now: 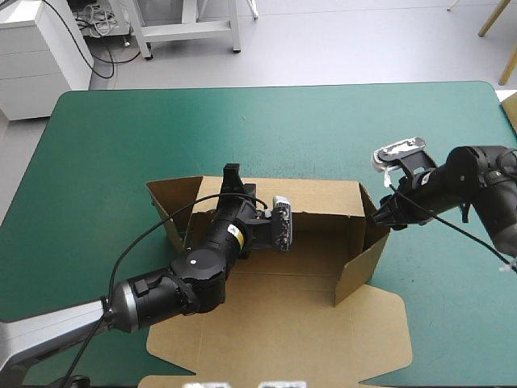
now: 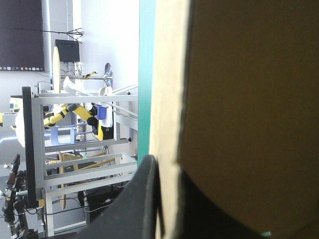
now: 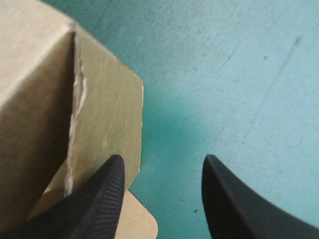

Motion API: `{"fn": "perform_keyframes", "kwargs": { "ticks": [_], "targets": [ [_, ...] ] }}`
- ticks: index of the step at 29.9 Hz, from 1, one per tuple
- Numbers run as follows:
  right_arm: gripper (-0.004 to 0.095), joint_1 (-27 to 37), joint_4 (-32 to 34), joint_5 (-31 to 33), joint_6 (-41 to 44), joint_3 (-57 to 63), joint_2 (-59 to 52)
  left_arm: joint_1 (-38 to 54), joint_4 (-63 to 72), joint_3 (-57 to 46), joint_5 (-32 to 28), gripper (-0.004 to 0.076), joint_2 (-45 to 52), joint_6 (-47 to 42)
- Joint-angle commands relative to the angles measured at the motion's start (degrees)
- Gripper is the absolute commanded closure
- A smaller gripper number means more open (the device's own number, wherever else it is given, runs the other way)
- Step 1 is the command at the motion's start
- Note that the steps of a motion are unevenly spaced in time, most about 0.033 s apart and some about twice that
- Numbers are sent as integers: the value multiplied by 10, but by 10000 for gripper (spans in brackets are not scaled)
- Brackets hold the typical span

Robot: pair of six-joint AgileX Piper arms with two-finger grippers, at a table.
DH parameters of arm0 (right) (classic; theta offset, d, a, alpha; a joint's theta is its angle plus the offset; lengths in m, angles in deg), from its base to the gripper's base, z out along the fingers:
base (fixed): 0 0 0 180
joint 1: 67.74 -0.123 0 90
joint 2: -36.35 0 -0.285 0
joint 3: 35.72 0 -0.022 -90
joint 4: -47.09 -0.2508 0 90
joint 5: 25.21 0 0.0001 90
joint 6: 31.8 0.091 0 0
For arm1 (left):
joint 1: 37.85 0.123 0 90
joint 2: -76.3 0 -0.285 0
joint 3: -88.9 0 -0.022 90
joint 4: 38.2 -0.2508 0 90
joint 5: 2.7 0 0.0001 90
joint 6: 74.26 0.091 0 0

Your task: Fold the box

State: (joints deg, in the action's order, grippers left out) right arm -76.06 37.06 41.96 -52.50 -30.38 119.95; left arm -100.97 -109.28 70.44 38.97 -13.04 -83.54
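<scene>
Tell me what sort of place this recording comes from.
Probably a robotics lab: two black robot arms work a cut brown cardboard box on a teal-green covered table, with a white drawer cabinet and loose cables beyond.

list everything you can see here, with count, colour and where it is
box: 1, brown, middle of the table, far and side walls raised, lid flat toward the near edge
table cover: 1, teal-green, under the box
left tool: 1, black, shut on the box's far wall
right tool: 1, black, open, beside the box's right wall, on its outer side
</scene>
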Motion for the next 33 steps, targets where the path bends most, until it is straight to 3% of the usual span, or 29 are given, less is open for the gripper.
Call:
{"fn": "perform_keyframes", "kwargs": {
  "ticks": [1,19,29,33],
  "targets": [
    [468,4,-40,-35,-24,26,-50,-4,-2,11,-28,731,15,-5],
    [472,4,-175,-73,-132,170,-168,-3,50,11,-58,731,15,40],
    [476,4,-184,-90,-122,185,-201,-3,54,11,-49,731,-26,42],
    [511,4,-163,-131,-100,207,-201,-3,56,11,-46,731,-34,42]
  ]
}}
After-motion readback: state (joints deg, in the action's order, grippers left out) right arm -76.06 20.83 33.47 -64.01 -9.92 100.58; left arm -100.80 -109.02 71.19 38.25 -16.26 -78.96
